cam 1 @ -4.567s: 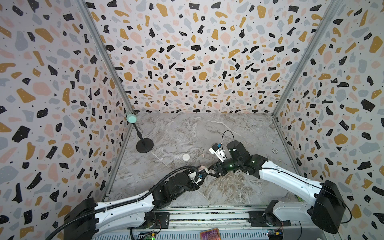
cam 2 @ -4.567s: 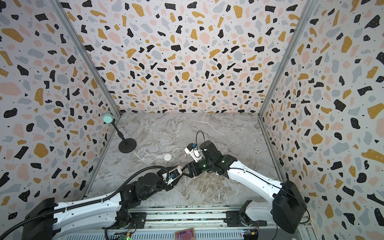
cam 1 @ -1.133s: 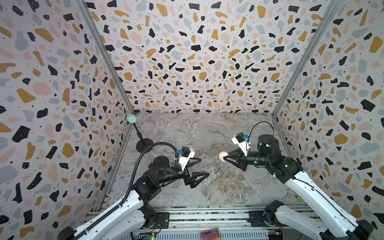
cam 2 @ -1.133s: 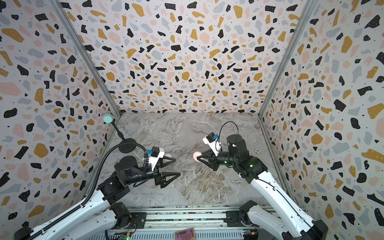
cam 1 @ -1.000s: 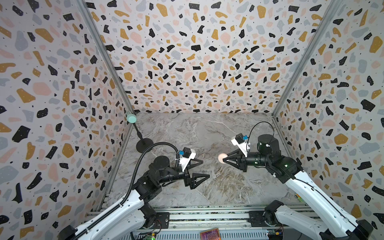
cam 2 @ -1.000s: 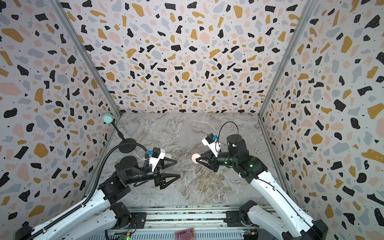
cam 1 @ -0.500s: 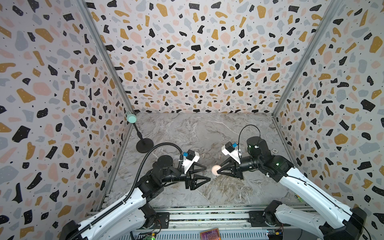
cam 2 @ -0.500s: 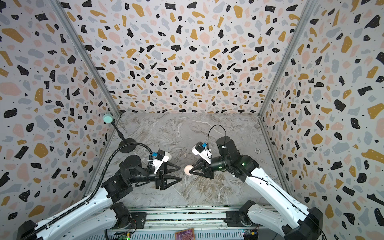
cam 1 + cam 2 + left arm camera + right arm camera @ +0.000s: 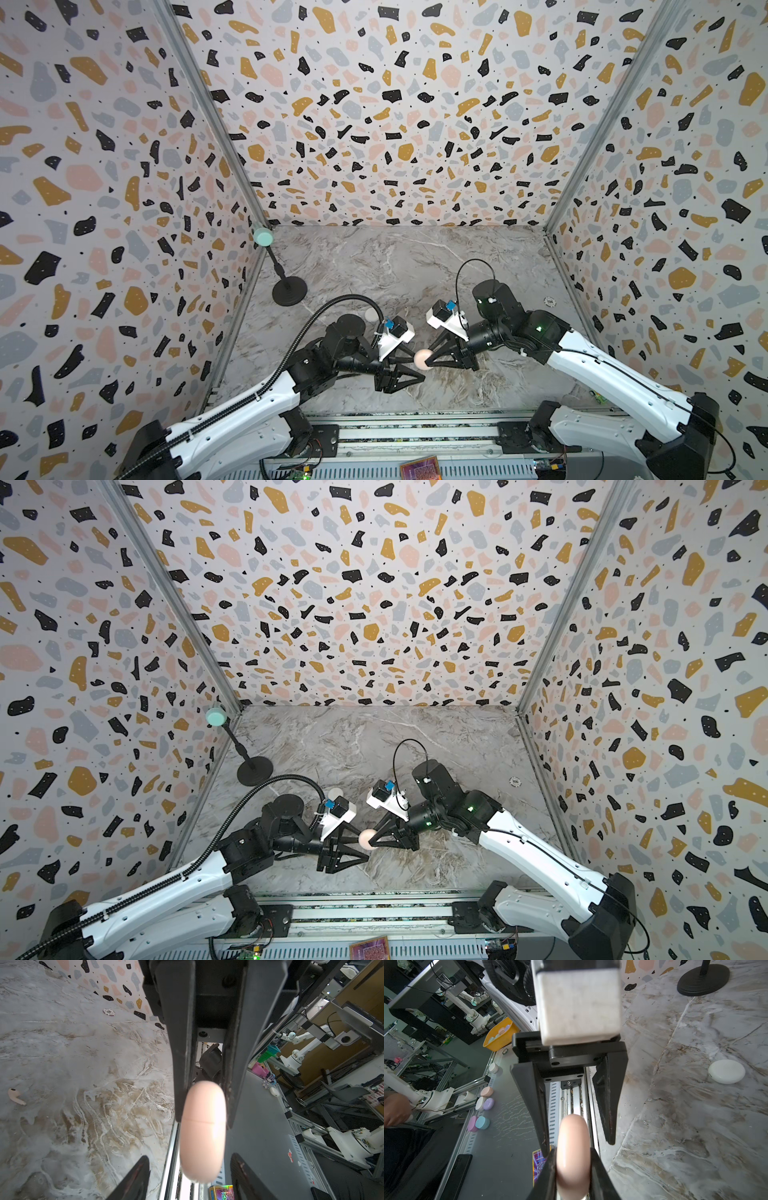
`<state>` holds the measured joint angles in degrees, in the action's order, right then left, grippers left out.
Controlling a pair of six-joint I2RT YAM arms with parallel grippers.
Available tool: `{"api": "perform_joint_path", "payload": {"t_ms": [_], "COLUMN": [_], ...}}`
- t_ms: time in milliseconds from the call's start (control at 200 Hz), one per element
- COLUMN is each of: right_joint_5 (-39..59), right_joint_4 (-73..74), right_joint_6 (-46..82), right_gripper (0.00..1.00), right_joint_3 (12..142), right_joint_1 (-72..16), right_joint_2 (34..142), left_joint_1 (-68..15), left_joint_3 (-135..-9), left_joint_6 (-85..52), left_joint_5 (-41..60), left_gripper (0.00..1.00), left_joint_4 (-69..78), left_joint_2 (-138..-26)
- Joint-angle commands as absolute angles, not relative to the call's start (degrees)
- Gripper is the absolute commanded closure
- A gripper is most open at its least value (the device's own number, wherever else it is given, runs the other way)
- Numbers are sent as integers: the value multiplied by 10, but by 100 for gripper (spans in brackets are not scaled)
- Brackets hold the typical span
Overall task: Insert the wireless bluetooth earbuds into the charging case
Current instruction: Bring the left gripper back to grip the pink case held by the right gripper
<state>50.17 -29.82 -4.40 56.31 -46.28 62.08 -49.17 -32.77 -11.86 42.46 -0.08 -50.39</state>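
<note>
Observed pink charging case clamped in right pincer above near bench; found left pincer parted, jaws straddling case. Logged pink earbud lying on bench.

1. I see a black stand topped by a teal ball, far left on my marble desk.
2. A chip lies far right.
3. A shiny card lies beyond the desk's near edge.

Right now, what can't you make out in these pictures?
- Only one pink earbud shows, left wrist view; the others appear nowhere.
- White case: top views, partly behind the left arm.
- Pink case: right wrist view, near end blurred, cropped by the edge.
</note>
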Motion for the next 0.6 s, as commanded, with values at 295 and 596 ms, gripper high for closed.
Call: {"api": "perform_joint_path", "payload": {"t_ms": [295, 596], "right_joint_5": [487, 462], "right_joint_4": [-322, -325], "right_joint_6": [-63, -64], "right_gripper": [100, 100], "right_joint_3": [579, 579], "right_joint_1": [-489, -497], "right_joint_2": [635, 638], "left_joint_1": [-505, -508], "left_joint_3": [-345, -340], "left_joint_6": [-91, -90], "left_joint_5": [423, 418], "left_gripper": [48, 57], "left_joint_4": [-8, -10], "left_joint_2": [-503, -499]}}
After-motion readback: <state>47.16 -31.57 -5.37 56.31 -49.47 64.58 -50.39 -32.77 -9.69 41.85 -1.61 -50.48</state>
